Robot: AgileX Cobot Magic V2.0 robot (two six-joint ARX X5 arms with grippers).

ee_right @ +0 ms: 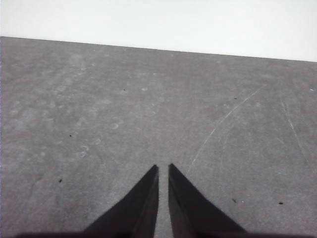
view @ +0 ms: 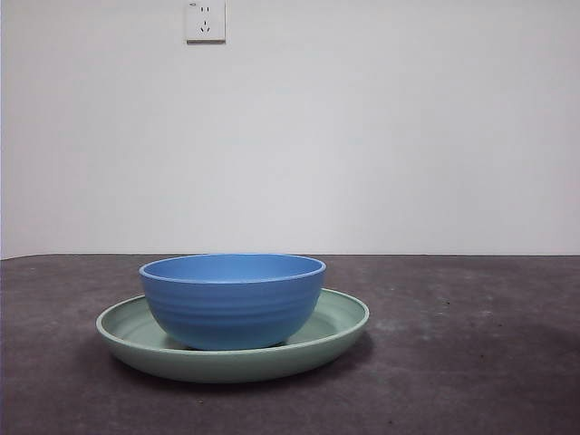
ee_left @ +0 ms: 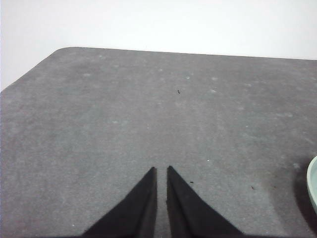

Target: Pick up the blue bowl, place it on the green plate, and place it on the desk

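The blue bowl stands upright inside the green plate, which rests on the dark desk left of centre in the front view. No arm shows in the front view. My left gripper is shut and empty over bare desk; a sliver of the green plate's rim shows at the edge of its view. My right gripper is shut and empty over bare desk, with neither bowl nor plate in its view.
A white wall with a power socket stands behind the desk. The desk's rounded far corner shows in the left wrist view.
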